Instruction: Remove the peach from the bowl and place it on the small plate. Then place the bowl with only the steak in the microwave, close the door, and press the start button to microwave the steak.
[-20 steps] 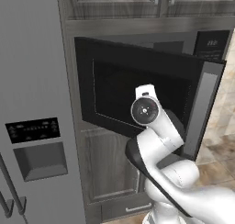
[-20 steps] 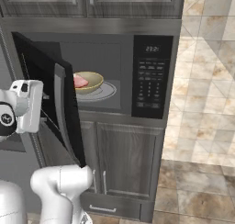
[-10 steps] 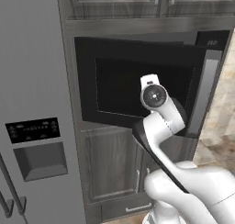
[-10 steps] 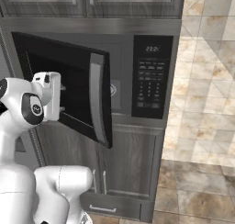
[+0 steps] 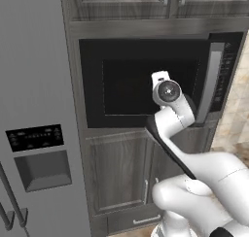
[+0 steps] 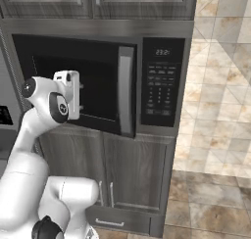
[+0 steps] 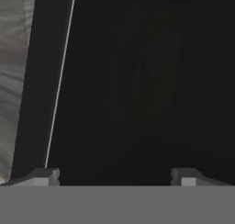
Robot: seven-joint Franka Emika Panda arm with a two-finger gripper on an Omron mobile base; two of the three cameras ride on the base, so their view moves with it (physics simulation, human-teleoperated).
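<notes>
The black microwave (image 6: 162, 47) is built in between dark wood cabinets, with its keypad panel (image 6: 161, 88) at the right. Its door (image 6: 105, 66) stands almost shut, the edge with the silver handle (image 6: 126, 91) still a little way out from the front. My gripper (image 6: 80, 93) is open and pressed flat-on against the door's dark window, left of the handle. In the hand view the open gripper (image 7: 114, 177) faces the door glass (image 7: 137, 81) close up. From the left base view my hand covers the door (image 5: 126, 85). Bowl and steak are hidden behind the door. Peach and small plate are out of view.
A grey fridge (image 5: 34, 110) with a dispenser (image 5: 41, 168) stands left of the microwave. Dark wood cabinet doors (image 6: 132, 174) sit below it and more above (image 5: 121, 3). Tiled wall and floor (image 6: 215, 135) lie to the right.
The microwave door has swung from wide open to almost shut. My hand has travelled to the right with it, staying against the window.
</notes>
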